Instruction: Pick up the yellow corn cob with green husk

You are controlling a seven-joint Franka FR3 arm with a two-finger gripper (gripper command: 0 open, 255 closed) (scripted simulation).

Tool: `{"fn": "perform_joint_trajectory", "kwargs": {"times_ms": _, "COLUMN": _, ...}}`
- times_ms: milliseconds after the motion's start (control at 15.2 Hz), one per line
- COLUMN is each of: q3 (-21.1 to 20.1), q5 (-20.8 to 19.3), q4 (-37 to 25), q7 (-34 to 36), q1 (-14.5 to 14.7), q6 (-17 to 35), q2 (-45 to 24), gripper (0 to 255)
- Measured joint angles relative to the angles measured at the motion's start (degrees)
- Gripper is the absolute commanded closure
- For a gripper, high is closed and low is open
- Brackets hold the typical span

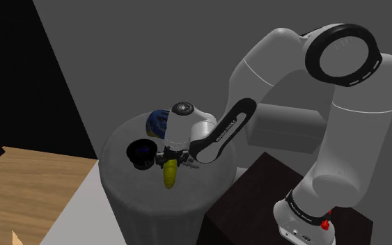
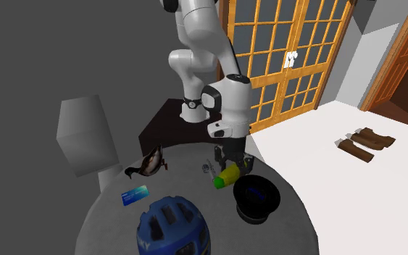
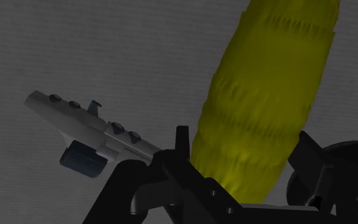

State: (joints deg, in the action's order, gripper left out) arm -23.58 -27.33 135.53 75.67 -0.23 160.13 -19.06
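Wrist view | gripper (image 3: pixel 244 151) clasps yellow corn cob (image 3: pixel 266 95) | over grey table (image 3: pixel 107 44)

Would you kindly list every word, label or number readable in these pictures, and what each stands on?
Nothing reads clearly.
Dark lettering along the arm's forearm: too small to read.
Lettering on the arm's base: too small to read.
Print on the blue card: blurred.
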Motion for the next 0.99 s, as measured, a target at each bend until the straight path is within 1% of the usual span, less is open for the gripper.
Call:
{"fn": "perform_joint_trajectory", "kwargs": {"times_ms": 198, "q3": -1.7, "q5": 2.2, "q4": 0.4, "q7": -1.5, "q1": -1.1, "q6": -1.4, "q2": 1.8, "gripper": 255}}
{"fn": "perform_joint_trajectory", "kwargs": {"times_ms": 528, "q3": -4.9, "q5": 7.3, "q4": 0.9, "q7": -5.6, "q1": -3.7, "q6": -4.2, "q2": 5.7, "gripper": 255}}
{"fn": "perform_joint_trajectory", "kwargs": {"times_ms": 924, "q3": -7.7, "q5": 13.4, "q4": 0.7, "q7": -10.2, "q1": -5.6, "q6": -8.2, "q2": 10.3, "gripper": 255}}
{"fn": "perform_joint_trajectory", "kwargs": {"times_ms": 990, "q3": -7.9, "q5": 13.9, "q4": 0.7, "q7": -10.5, "q1": -5.7, "q6": -8.5, "q2": 10.7, "gripper": 255}}
